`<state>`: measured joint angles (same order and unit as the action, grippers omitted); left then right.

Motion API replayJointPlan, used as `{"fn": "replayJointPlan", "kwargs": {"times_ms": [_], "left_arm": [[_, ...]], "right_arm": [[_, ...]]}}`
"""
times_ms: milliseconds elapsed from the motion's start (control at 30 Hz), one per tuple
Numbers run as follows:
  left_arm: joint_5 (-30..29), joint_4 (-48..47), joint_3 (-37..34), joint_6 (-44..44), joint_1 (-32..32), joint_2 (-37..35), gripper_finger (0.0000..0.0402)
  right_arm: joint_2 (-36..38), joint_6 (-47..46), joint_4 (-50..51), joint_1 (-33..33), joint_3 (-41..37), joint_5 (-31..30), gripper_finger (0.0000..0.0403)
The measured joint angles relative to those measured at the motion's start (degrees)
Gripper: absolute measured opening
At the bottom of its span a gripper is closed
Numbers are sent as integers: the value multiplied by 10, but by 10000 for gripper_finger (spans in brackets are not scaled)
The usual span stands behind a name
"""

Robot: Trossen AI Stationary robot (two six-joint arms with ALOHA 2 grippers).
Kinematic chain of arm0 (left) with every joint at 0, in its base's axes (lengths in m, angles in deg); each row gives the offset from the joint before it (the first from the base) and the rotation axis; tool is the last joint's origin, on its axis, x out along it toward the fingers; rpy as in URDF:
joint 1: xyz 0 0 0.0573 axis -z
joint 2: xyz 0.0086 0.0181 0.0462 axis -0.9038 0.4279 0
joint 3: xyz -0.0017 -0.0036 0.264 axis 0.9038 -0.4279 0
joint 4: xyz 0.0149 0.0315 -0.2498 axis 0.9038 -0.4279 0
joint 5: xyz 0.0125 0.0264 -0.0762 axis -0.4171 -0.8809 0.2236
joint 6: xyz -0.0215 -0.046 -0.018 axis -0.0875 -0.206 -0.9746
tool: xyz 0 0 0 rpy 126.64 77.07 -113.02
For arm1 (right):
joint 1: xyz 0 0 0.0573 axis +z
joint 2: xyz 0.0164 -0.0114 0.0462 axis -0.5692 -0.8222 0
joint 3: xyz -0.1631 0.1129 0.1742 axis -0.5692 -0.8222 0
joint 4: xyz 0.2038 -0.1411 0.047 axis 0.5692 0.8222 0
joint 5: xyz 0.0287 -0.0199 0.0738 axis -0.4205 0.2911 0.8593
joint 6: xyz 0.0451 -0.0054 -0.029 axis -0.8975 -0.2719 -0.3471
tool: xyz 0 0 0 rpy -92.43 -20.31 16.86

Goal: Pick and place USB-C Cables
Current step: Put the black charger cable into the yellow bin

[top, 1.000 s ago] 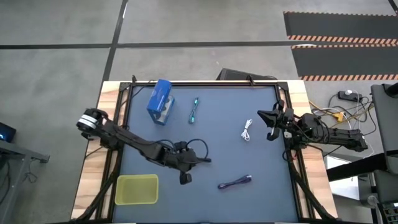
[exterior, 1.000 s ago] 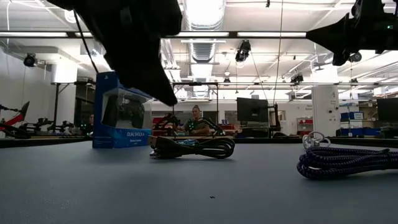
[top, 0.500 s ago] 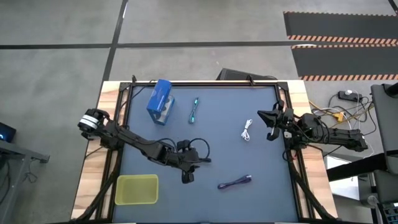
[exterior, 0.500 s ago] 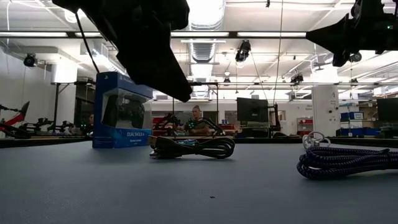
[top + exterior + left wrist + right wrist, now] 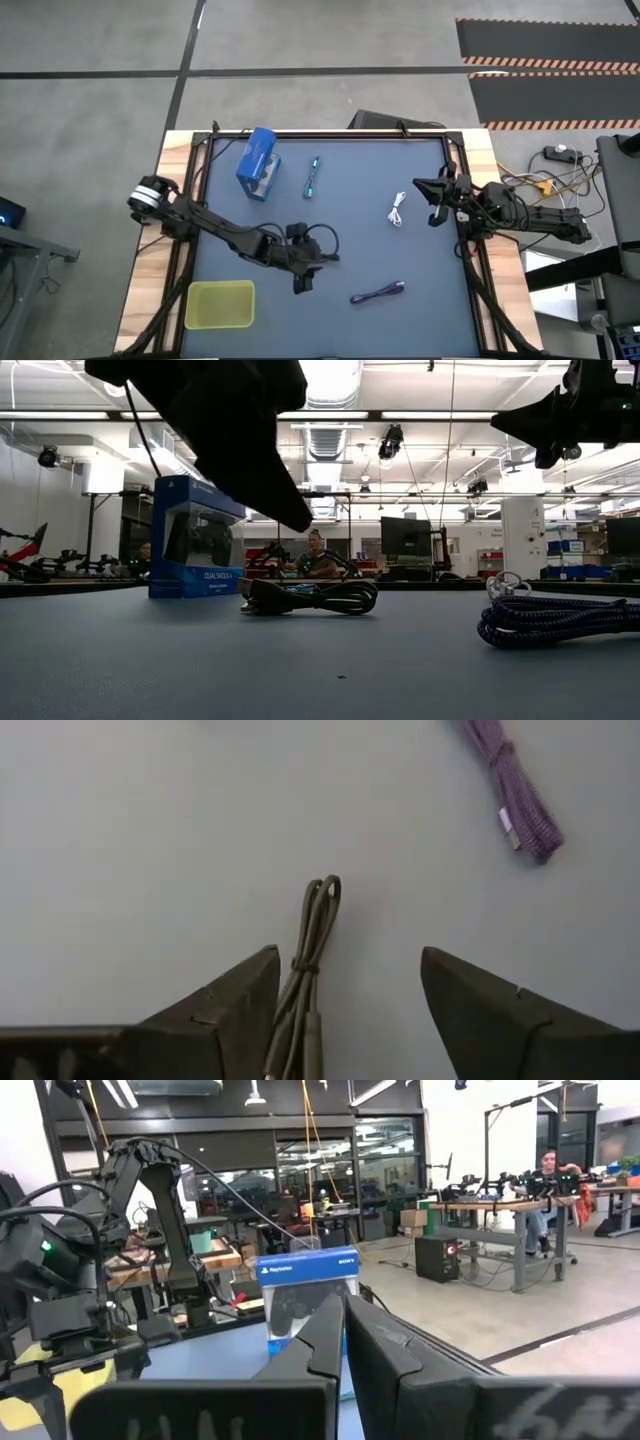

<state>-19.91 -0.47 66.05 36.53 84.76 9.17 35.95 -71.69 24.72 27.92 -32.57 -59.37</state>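
Table mat (image 5: 340, 200) slate blue. Cables: teal (image 5: 313, 177), white (image 5: 397, 211), black (image 5: 308, 975), purple (image 5: 512, 792) (woven speckle pattern). Box (image 5: 257, 163) blue; tray (image 5: 219, 304) yellow-green. Both arms dark.

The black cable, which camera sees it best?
The left wrist view: the black cable lies plainly between the left hand's open fingers. The low view shows it side-on. From above the arm hides it, and the right wrist view doesn't show it.
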Motion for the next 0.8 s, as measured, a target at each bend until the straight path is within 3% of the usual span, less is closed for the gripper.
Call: {"fn": "replayJointPlan", "kwargs": {"times_ms": [333,800], "left_arm": [[-2,87,0,49,-15,46,233],[0,94,-16,50,-37,66,233]], "right_arm": [[0,14,4,0,0,-1,9],[-1,27,16,0,0,-16,9]]}}
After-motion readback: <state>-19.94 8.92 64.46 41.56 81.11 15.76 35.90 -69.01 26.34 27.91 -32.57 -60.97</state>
